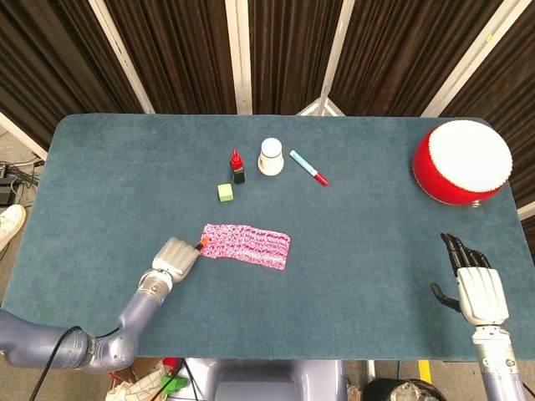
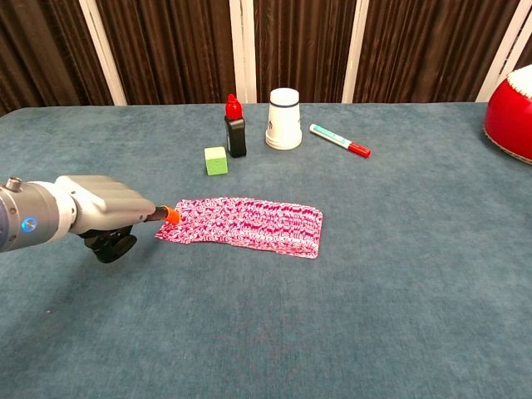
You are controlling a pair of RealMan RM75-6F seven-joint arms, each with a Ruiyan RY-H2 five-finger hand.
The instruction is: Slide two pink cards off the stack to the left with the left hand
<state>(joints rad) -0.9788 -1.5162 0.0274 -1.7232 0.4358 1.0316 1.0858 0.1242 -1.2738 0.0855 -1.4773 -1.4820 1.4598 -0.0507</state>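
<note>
On the desk (image 2: 399,316), my left hand (image 2: 104,214) presses one orange-tipped finger on the left end of the cards (image 2: 245,225), other fingers curled, holding nothing. No card looks clear of the stack yet, so I judge the slide barely begun; my right hand (image 1: 476,288) idles open.

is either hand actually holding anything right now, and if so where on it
Nothing is held. The left hand only presses an orange fingertip on the left end of the pink cards. The right hand is open above the table.
</note>
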